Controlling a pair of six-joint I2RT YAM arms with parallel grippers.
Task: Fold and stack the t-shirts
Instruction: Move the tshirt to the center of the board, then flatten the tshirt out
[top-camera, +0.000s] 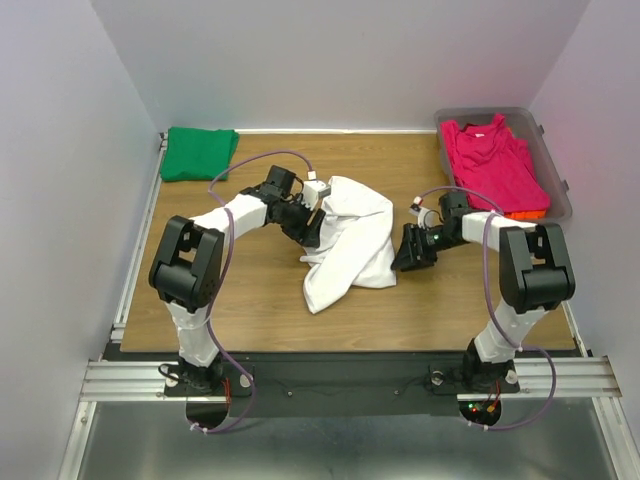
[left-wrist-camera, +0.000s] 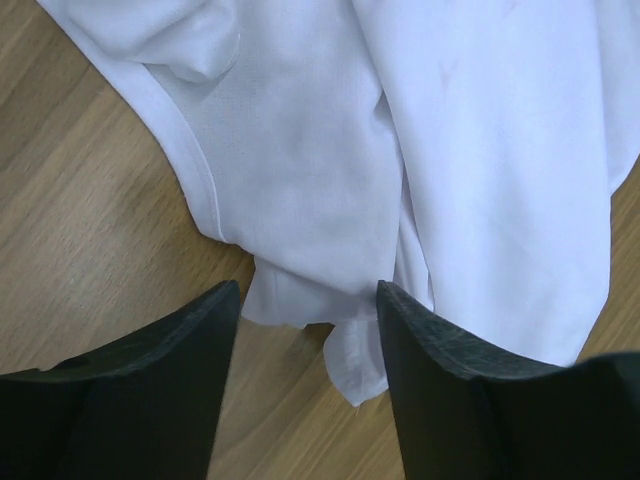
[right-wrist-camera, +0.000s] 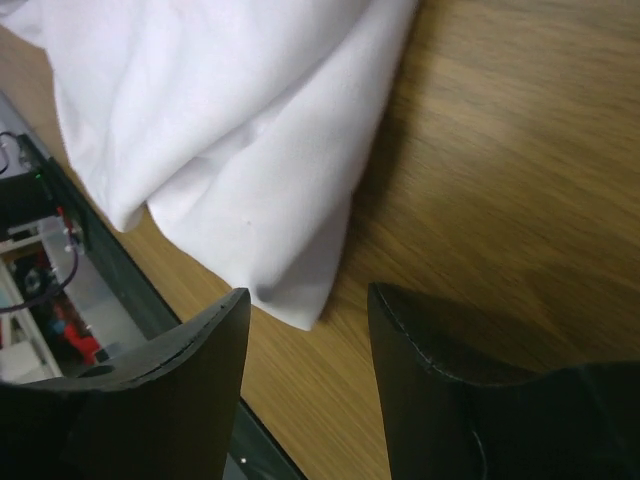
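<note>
A white t-shirt (top-camera: 348, 240) lies crumpled in the middle of the wooden table. My left gripper (top-camera: 312, 232) is open at its left edge; in the left wrist view a corner of the white cloth (left-wrist-camera: 360, 370) hangs between the open fingers (left-wrist-camera: 440, 360). My right gripper (top-camera: 408, 258) is open and empty just right of the shirt; the right wrist view shows the shirt's corner (right-wrist-camera: 290, 300) just ahead of its fingers (right-wrist-camera: 190, 360). A folded green t-shirt (top-camera: 198, 152) lies at the back left. A magenta-pink t-shirt (top-camera: 494, 160) lies on an orange one (top-camera: 528, 213) in the tub.
A clear plastic tub (top-camera: 558, 175) stands at the back right corner. White walls close in the table on three sides. The table's near edge (top-camera: 340, 352) meets a black strip and metal rails by the arm bases.
</note>
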